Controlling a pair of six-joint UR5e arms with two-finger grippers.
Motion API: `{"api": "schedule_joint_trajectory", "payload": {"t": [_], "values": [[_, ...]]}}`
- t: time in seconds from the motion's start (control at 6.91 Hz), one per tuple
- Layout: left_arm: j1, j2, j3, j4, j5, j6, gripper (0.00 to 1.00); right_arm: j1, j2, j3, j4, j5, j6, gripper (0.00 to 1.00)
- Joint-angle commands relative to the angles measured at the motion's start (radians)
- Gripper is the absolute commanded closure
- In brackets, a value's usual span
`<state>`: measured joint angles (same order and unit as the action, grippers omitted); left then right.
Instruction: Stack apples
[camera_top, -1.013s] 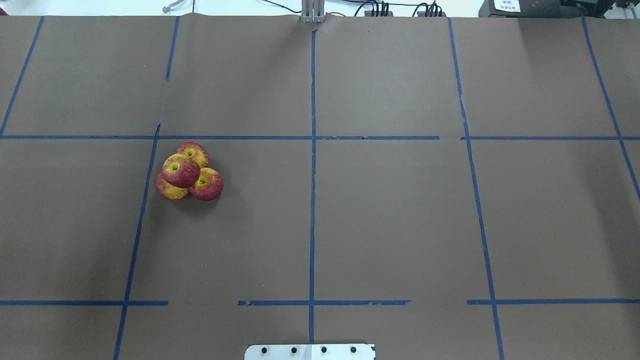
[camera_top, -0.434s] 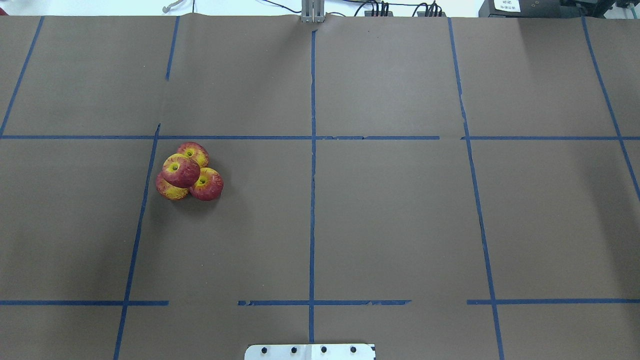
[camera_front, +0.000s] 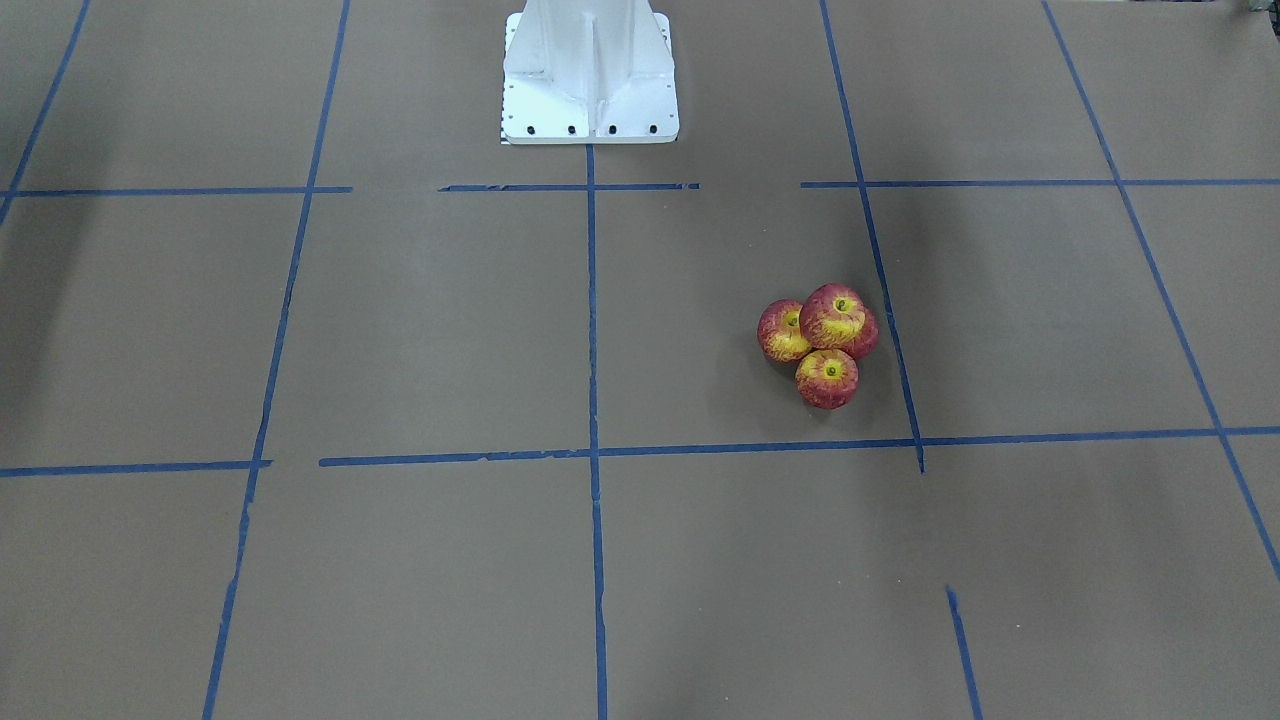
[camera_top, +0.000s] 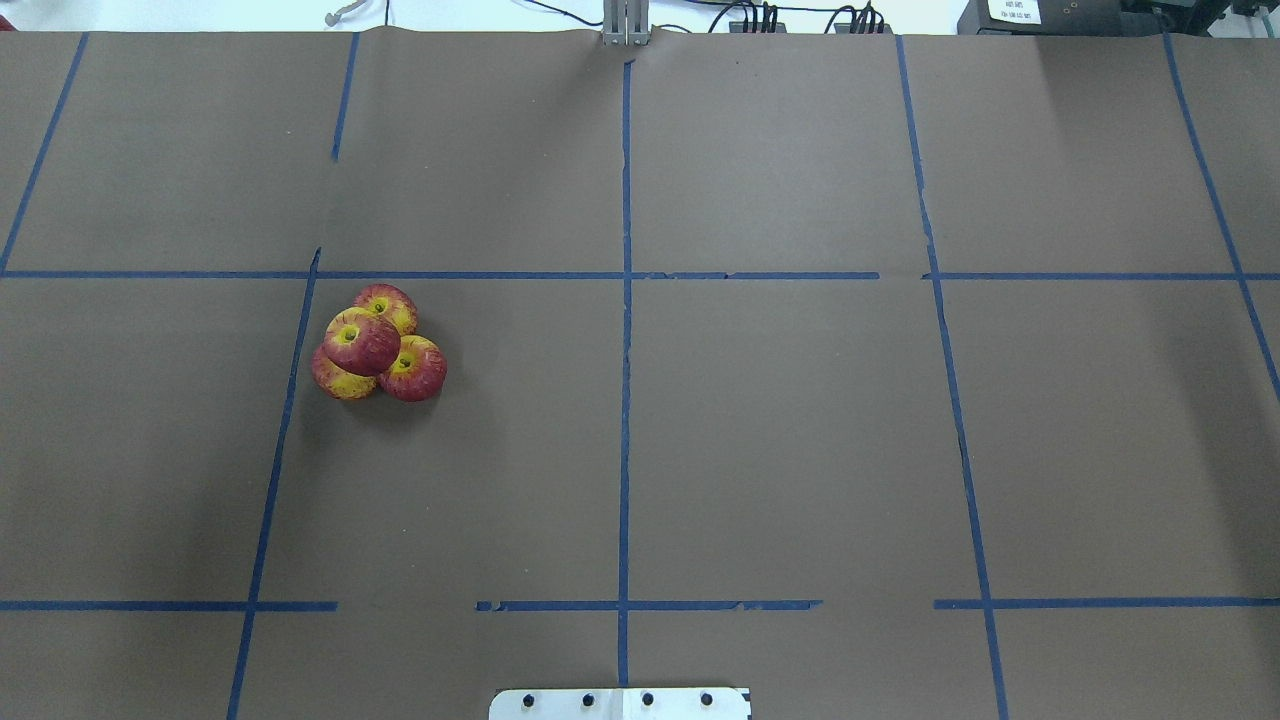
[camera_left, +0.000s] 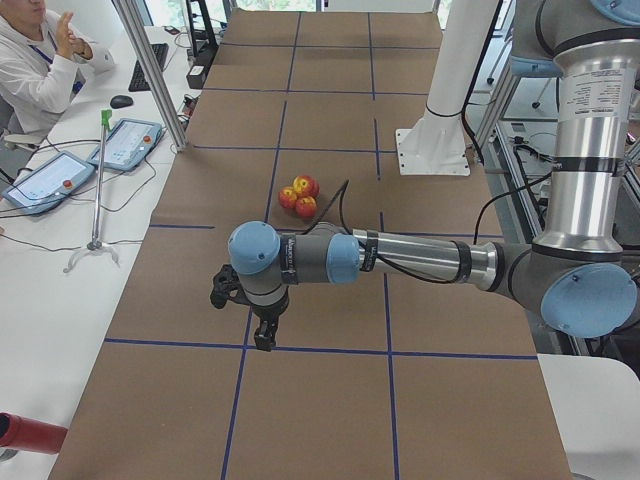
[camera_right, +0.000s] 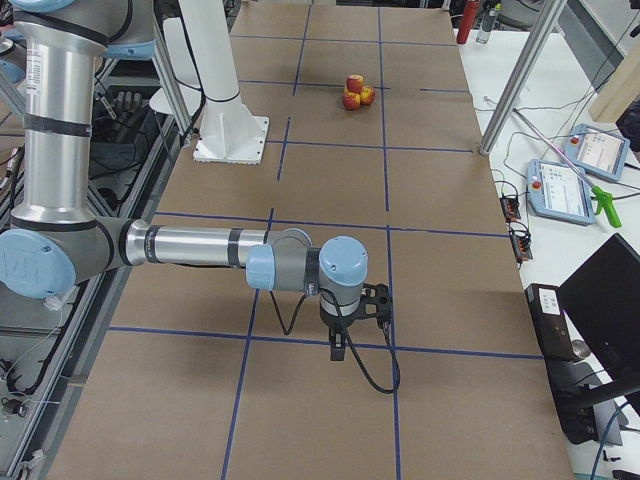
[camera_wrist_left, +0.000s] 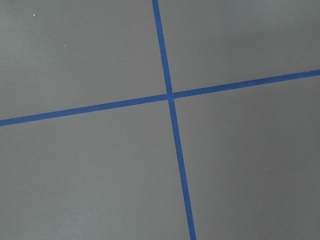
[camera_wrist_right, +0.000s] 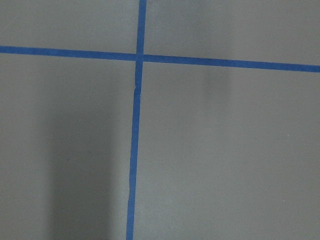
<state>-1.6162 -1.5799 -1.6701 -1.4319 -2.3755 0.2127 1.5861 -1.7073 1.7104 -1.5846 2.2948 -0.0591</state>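
Observation:
Four red-and-yellow apples form one pile left of centre on the brown table: a top apple (camera_top: 361, 341) rests on three others, at the back (camera_top: 387, 300), right (camera_top: 415, 370) and left (camera_top: 336, 380). The pile (camera_front: 830, 345) also shows in the front view, in the left side view (camera_left: 301, 195) and in the right side view (camera_right: 354, 92). My left gripper (camera_left: 262, 340) hangs over the table's left end, far from the pile. My right gripper (camera_right: 338, 350) hangs over the right end. I cannot tell whether either is open or shut. Both wrist views show only bare paper and tape.
Blue tape lines (camera_top: 625, 300) divide the brown paper into squares. The white robot base (camera_front: 590, 70) stands at the middle of the near edge. A person (camera_left: 40, 60), tablets (camera_left: 125, 145) and a metal post (camera_left: 150, 70) are beside the table.

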Motion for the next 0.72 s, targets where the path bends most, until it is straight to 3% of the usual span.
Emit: {"api": "schedule_joint_trajectory", "payload": {"t": [0.0, 0.43, 0.58], "values": [[0.001, 0.000, 0.012, -0.001, -0.004, 0.001, 0.00, 0.000, 0.000, 0.000, 0.000, 0.000, -0.001, 0.00], [0.001, -0.009, 0.024, -0.025, -0.011, 0.002, 0.00, 0.000, 0.000, 0.000, 0.000, 0.000, -0.001, 0.00], [-0.005, -0.008, -0.024, -0.036, -0.010, -0.002, 0.00, 0.000, 0.000, 0.000, 0.000, 0.000, -0.001, 0.00]]}}
